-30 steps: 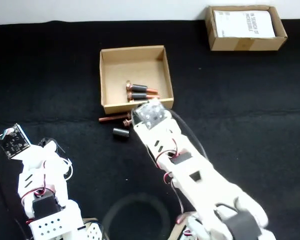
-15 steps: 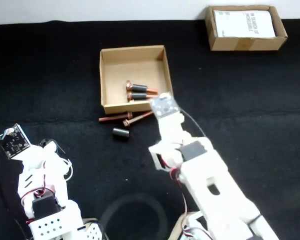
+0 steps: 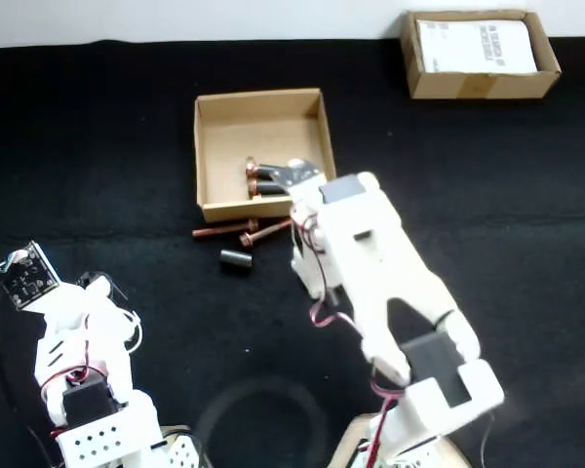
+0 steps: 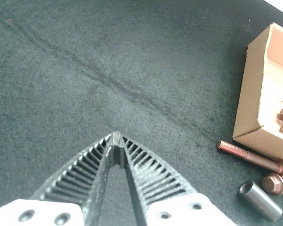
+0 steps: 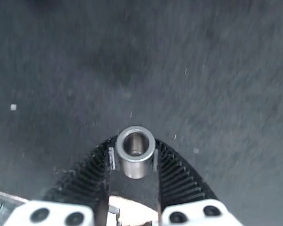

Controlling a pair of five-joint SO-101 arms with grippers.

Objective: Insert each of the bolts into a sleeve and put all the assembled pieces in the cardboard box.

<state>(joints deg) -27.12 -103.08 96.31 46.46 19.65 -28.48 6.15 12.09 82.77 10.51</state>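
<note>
bolts [image 3: 224, 232] copper | sleeve [image 5: 135, 150] silver-grey | cardboard box [image 3: 263, 132] tan | table [image 3: 127, 117] black | arms [image 3: 370, 253] white

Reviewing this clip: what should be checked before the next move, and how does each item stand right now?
1. Right end effector grips a sleeve: ok.
2. That sleeve's bore faces outward, unblocked: ok.
3. Left end effector holds a bolt ready for insertion: not ok, it is shut and empty.
4. Loose bolts lie in the open beside the cardboard box: ok.
5. Everything assembled and boxed: not ok, the bolts and a second sleeve lie outside.
</note>
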